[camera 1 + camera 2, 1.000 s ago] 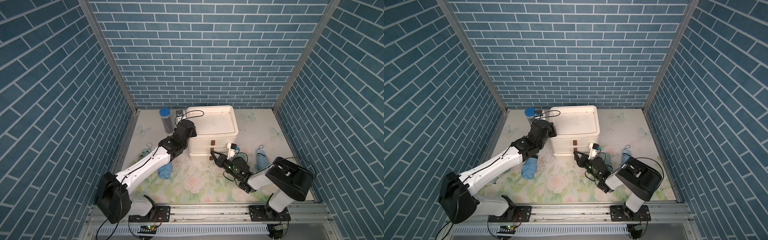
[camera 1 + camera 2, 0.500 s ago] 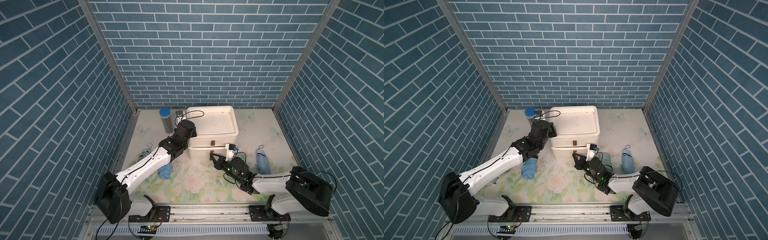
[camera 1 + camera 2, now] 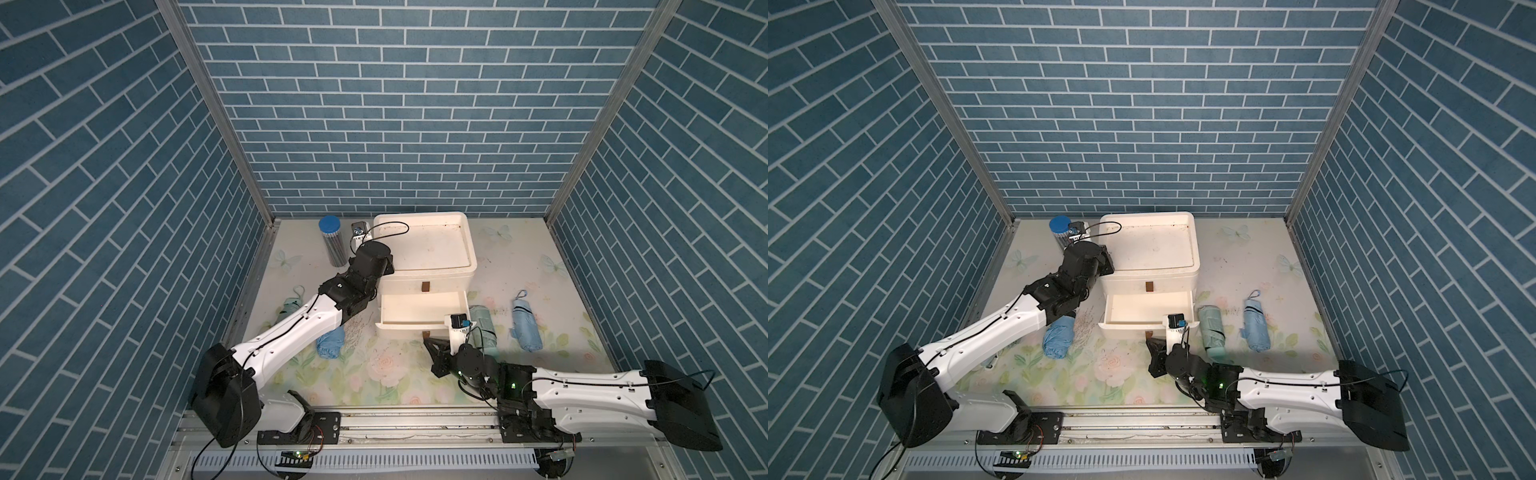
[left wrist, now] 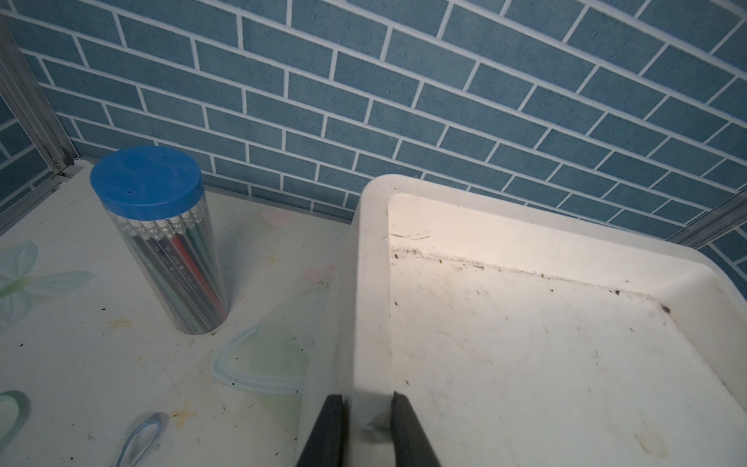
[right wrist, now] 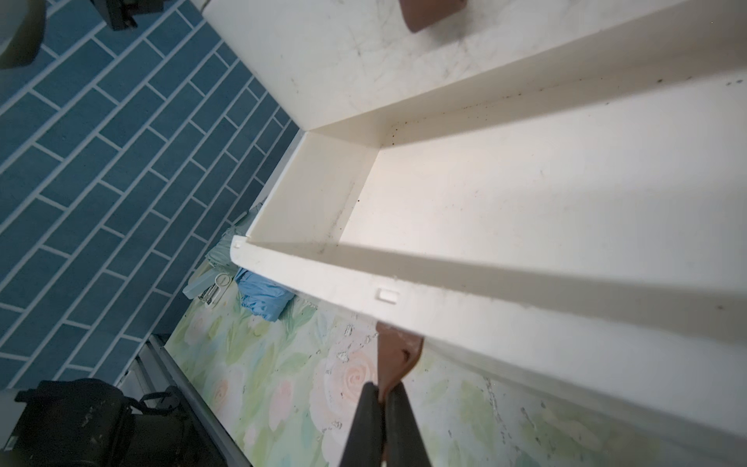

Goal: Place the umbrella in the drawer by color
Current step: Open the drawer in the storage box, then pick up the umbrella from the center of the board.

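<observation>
At 9 o'clock on the floral table (image 3: 374, 374), the far-left green umbrella (image 3: 291, 306) is lying with its strap loop pointing between 12 and 1 o'clock, its lower end passing out of sight under the left arm. At 11 o'clock a clear pencil tube (image 3: 333, 249) with a blue lid is standing upright, near the white drawer unit (image 3: 415, 286) but apart from it. The left gripper (image 4: 367, 398) is clamping the unit's left top rim, one finger outside the wall and one inside. At 8 o'clock the darker blue umbrella (image 3: 1058, 340) is lying with its long axis running from 1 to 7 o'clock, its upper end tucked beneath the arm. The unit is sitting at 12 o'clock, and its lower drawer (image 3: 409, 331) is standing open toward 6 o'clock, its white floor showing. The right gripper (image 5: 384, 387) is pinching the brown handle (image 5: 398, 356) on the drawer's front, jaws closed tight on it. Just beside the drawer at its 3 o'clock, the near green umbrella (image 3: 1210, 328) is lying along the 12-to-6 line, its paler end pointing toward 6. Farther toward 3 o'clock, the pale blue umbrella (image 3: 525, 328) is lying almost parallel, its strap loop pointing to 12
</observation>
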Controlling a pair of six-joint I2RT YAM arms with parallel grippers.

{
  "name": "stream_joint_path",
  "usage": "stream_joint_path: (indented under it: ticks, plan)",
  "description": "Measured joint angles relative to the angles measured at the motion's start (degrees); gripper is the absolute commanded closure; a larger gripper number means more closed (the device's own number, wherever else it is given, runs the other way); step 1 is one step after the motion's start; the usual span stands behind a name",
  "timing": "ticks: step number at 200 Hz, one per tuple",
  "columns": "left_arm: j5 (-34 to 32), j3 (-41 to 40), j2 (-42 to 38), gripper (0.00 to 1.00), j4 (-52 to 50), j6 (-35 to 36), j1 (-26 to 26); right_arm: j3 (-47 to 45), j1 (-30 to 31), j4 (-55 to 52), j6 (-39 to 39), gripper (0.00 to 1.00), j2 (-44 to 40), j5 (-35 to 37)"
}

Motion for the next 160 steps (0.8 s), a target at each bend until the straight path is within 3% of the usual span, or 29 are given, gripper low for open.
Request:
stream_joint_path:
  ticks: [56,160]
  plan:
    - [-0.2,0.0,0.0,1.00,-0.2,0.0,-0.1,2.7,7.0,-7.7,-0.5,1.00,0.0,7.6]
    - [-0.5,0.0,-0.2,1.00,-0.4,0.3,-0.3,2.7,10.4,-12.2,0.2,1.00,-1.2,13.4]
